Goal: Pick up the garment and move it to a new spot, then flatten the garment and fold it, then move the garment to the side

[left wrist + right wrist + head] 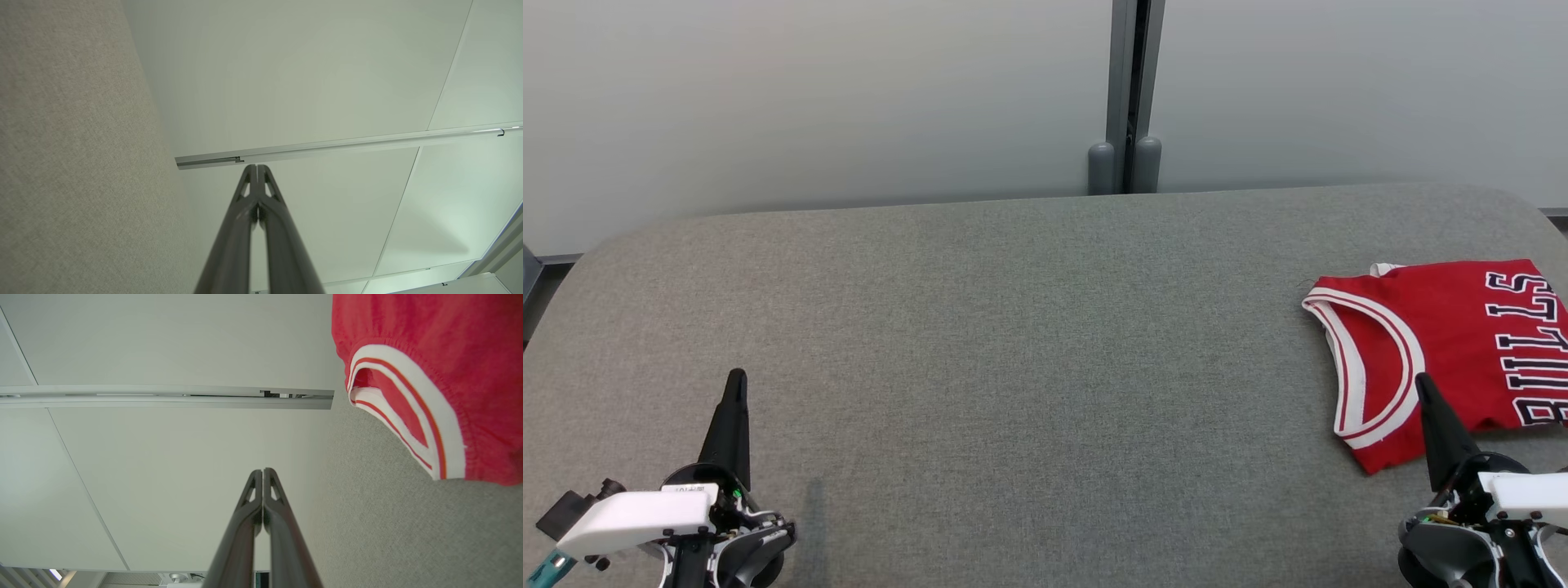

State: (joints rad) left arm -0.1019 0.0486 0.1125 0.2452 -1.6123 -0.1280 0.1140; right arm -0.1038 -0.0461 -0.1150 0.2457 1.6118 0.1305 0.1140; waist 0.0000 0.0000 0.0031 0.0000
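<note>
The garment (1445,343) is a red jersey with white and red trim and dark "BULLS" lettering. It lies folded on the grey table (1013,343) at the far right, partly cut off by the head view's edge. In the right wrist view the garment (449,355) fills the upper right corner. My right gripper (1423,382) is shut and empty at the lower right, its tip in front of the jersey's near edge; its fingers (263,473) are pressed together. My left gripper (737,377) stands shut and empty at the lower left, far from the jersey, its tips (256,168) closed.
A pale wall (809,98) with a grey vertical post (1131,98) rises behind the table's rounded far edge. The grey fabric surface stretches between the two grippers.
</note>
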